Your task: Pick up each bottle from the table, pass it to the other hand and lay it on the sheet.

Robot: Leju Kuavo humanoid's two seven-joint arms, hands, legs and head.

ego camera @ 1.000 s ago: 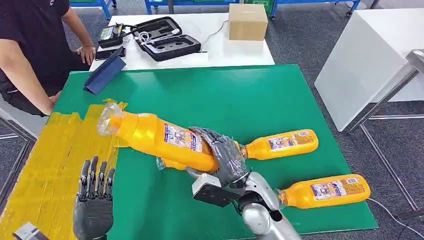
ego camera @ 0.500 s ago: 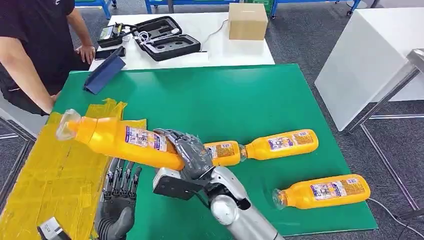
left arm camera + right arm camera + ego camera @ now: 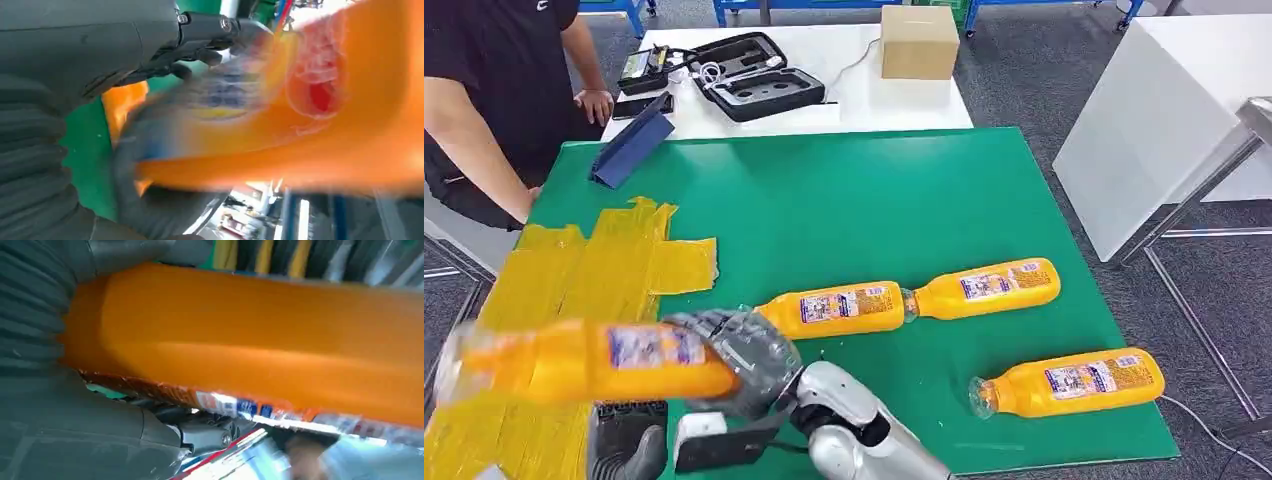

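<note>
Orange plastic juice bottle (image 3: 589,362), grasped in the right hand (image 3: 742,362), has travelled left from mid-table to hover over the yellow sheet's (image 3: 574,270) near end; left hand (image 3: 624,448) waits beneath, grip state indeterminate; handover appears imminent; three bottles remain right.

Grey carpet floor (image 3: 1024,90); white table (image 3: 864,95); white cabinet (image 3: 1154,130) at right.

Green desk (image 3: 844,200) has a yellow sheet (image 3: 574,280) taped down around 9 o'clock and a blue folder-type thing (image 3: 632,147) up at 11. Three orange bottles lying flat: two end to end near the middle (image 3: 832,309) (image 3: 984,287), another (image 3: 1069,382) down at 4 o'clock.
</note>
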